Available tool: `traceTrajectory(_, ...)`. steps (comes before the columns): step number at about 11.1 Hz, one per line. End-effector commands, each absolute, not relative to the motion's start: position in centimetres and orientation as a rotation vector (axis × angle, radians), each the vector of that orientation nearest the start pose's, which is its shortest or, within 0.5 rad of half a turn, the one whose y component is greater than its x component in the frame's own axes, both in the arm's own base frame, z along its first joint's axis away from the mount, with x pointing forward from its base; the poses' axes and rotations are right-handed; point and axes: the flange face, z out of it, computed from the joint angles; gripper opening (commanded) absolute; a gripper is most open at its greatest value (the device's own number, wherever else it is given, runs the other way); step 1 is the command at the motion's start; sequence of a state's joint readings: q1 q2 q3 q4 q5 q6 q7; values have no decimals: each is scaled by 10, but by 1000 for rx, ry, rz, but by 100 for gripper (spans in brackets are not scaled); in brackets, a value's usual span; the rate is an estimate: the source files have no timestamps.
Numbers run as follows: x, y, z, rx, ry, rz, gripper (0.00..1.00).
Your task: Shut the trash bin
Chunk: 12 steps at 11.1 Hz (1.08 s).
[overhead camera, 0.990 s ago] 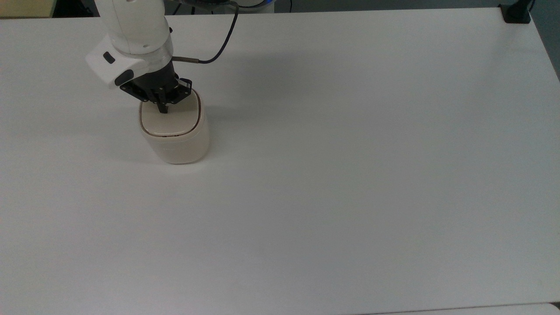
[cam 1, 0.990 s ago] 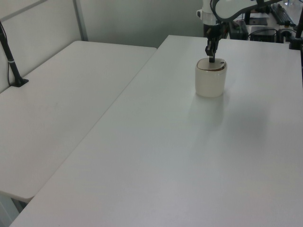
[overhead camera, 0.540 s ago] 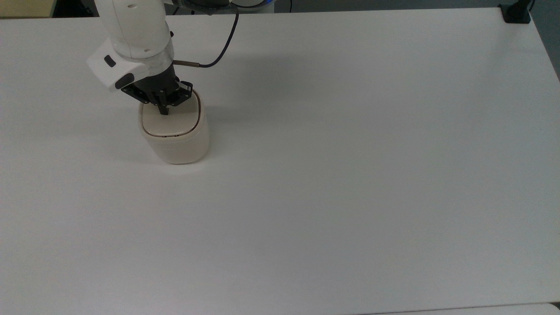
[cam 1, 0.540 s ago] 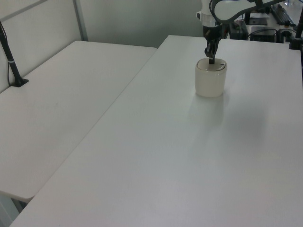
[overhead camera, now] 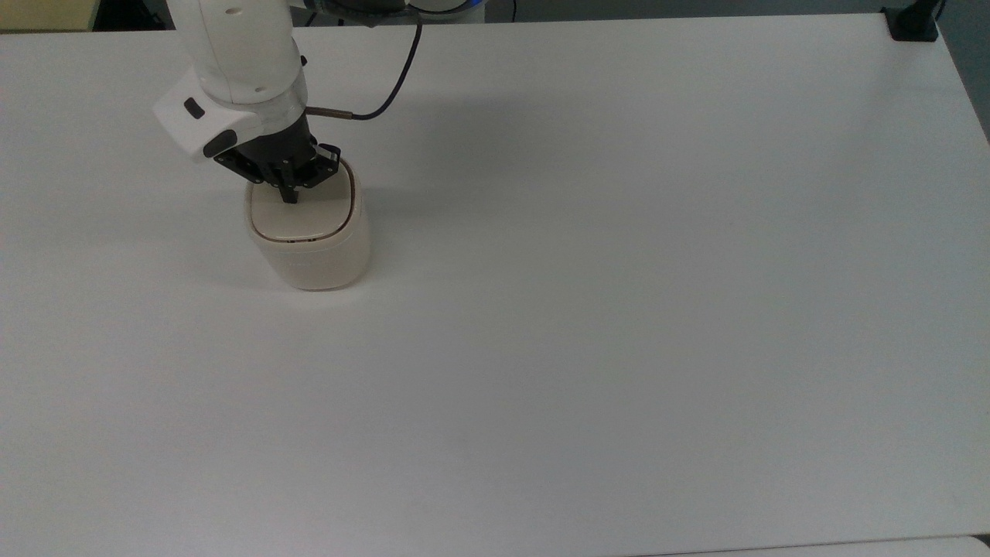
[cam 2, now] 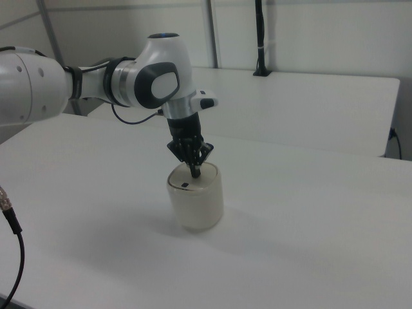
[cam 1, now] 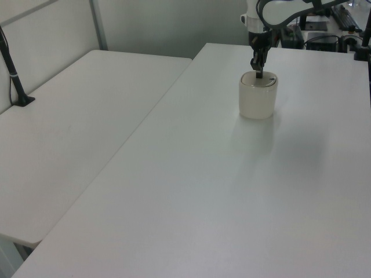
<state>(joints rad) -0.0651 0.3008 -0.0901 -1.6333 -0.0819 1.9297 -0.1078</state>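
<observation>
You have a white table (overhead camera: 619, 309) underneath; a second table (cam 1: 75, 121) sits beside it, carrying what looks like a black clamped post (cam 1: 11, 63).

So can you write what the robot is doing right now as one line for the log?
step: close bin | gripper: shut, tips on lid | trash bin: upright, lid down flat | table

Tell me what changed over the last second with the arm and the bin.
The gripper sank slightly over the lid, early in that second, and has held since, fingers together, tip at the lid. The trash bin stayed put with its lid flat. Nothing was grasped or released.
</observation>
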Motion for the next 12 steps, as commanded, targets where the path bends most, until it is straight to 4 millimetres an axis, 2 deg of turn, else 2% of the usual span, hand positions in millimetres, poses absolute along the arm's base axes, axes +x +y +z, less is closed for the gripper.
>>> traceTrajectory(1, 644, -104, 432, -3255, 57, 31, 3)
traceTrajectory(4, 642, -107, 436, -3257, 65, 39, 3)
traceTrajectory(8, 644, -107, 423, -3257, 61, 54, 4)
traceTrajectory(12, 645, -108, 424, -3258, 64, 50, 4)
